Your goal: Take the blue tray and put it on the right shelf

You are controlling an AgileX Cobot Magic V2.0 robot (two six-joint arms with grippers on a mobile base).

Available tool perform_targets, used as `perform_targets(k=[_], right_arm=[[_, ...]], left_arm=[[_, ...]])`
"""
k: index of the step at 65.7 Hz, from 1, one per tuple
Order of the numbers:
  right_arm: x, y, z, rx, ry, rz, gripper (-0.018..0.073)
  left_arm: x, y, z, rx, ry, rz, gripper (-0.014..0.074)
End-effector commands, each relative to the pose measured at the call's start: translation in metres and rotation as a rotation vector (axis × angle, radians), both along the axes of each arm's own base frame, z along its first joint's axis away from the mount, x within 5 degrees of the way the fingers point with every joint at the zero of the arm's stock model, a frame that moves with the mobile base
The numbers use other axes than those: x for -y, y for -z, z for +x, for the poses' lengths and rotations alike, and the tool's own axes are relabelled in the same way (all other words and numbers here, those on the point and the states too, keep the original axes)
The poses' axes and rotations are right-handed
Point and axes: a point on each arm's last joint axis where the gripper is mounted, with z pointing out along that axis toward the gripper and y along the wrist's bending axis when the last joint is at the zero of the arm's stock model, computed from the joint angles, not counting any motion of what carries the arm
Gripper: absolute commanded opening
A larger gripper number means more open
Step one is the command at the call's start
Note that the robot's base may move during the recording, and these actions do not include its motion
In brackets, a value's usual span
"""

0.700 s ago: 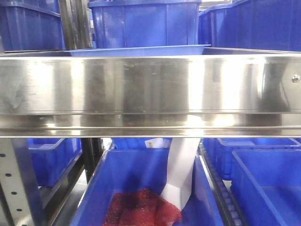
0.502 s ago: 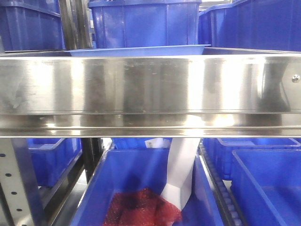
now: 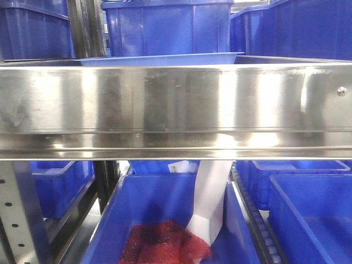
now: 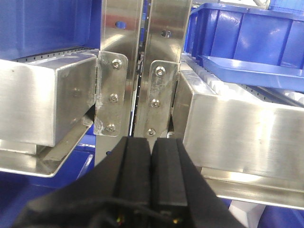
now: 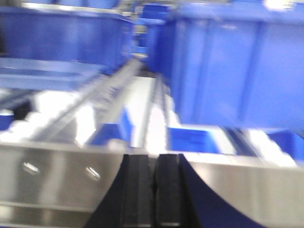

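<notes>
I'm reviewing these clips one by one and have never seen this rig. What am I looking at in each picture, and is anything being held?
This is a two-armed robot on a mobile base, facing a stainless-steel rack.

The front view looks straight at the shelf's shiny front lip. Resting on that shelf, just above the lip, is the light-blue tray, with deep dark-blue bins behind it. On the level below, another bin holds red mesh material and a white sheet.

The other two pictures come from cameras on the wrists. The left gripper has its black fingers pressed together, empty, pointing at the rack's upright posts; the tray shows to its right. The right gripper is likewise shut and empty; its picture is blurred.

Nothing is held.
</notes>
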Motion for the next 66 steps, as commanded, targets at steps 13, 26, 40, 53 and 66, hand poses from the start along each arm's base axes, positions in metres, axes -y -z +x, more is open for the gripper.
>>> perform_targets(k=[13,26,40,53,66], right_arm=[[0.003,0.031,-0.001,0.109,0.049,0.016,0.0059],[0.003,0.03,-0.001,0.116,0.05,0.015,0.0059],[0.003,0.03,-0.001,0.116,0.05,0.015,0.0059],[0.003,0.03,-0.001,0.116,0.05,0.015,0.0059],[0.003,0.03,-0.001,0.116,0.05,0.015,0.0059]], left_arm=[[0.0,0.002,0.0,0.069,-0.005,-0.003,-0.0048],[0.0,0.002,0.0,0.067,-0.005,-0.003,-0.0048],[0.0,0.002,0.0,0.067,-0.005,-0.003,-0.0048],[0.0,0.002,0.0,0.067,-0.005,-0.003,-0.0048],[0.0,0.002,0.0,0.067,-0.005,-0.003,-0.0048]])
